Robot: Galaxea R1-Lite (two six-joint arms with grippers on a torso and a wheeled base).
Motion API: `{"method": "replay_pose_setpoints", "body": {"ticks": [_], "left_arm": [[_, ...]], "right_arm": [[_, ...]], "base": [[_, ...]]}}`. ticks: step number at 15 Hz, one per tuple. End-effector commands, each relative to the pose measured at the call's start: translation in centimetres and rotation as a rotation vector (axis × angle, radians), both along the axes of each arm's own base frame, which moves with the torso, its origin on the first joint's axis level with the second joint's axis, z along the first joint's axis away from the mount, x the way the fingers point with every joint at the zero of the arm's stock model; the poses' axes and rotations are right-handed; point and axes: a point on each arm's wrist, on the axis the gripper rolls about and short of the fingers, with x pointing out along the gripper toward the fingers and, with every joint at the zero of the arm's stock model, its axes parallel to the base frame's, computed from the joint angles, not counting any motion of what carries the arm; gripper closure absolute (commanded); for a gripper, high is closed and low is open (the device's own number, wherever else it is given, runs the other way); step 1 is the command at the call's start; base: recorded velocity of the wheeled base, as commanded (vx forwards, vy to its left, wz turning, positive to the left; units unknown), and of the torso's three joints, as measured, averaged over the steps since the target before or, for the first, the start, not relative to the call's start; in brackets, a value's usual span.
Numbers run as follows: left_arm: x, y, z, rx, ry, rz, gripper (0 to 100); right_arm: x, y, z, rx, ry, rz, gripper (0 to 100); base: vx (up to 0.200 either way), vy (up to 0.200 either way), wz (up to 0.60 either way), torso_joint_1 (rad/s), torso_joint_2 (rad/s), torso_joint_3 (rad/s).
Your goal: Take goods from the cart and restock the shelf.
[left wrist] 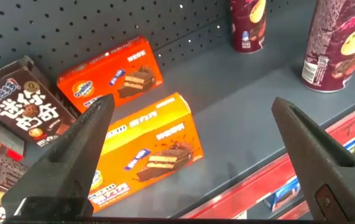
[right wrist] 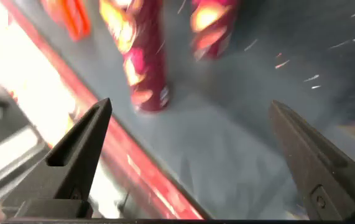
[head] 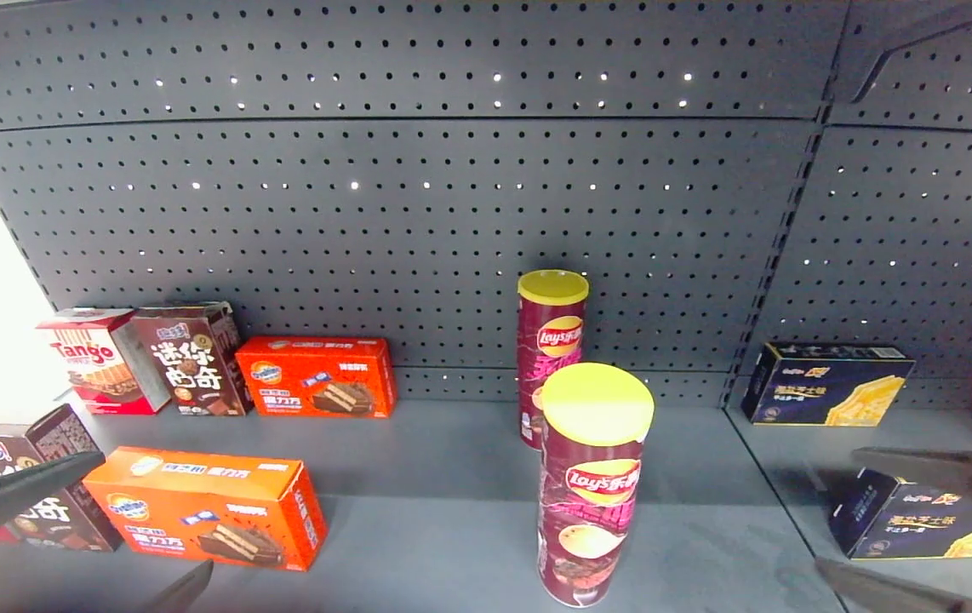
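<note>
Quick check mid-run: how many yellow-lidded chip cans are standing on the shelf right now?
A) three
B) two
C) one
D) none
B: two stand upright on the shelf, the near can toward the front edge and the far can behind it, by the pegboard.

Blur smears the nearer chip can and red shelf edge.

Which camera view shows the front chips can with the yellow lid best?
The head view: the front chips can stands whole there, lid to base. The left wrist view cuts off its top; in the right wrist view it is blurred.
</note>
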Motion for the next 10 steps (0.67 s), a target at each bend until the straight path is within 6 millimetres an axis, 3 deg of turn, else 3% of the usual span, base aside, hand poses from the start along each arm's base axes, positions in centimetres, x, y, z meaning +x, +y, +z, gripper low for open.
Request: {"method": "replay_pose_setpoints", "body": {"ticks": [1,4,10], "left_arm": [[0.3,-0.1,0.0,0.004,0.009,0.005,0],[0.3,-0.1,0.2,0.002,0.005,0.005,0],[0.3,-0.1,0.4,-0.002,-0.001,0.010,0]], "right_arm": [[2.5,2.8,-3.0,-0.122,0.142,0.034,0],[3.3,3.5,-4.2,-0.167,0.196,0.031,0],[5.3,3.8,-4.8,-0.200,0.228,-0.054,0]], "base": [[0.000,0.000,0.00,0.000,0.00,0.000],[0.000,0.000,0.00,0.000,0.00,0.000],[0.000,0.000,0.00,0.000,0.00,0.000]]}}
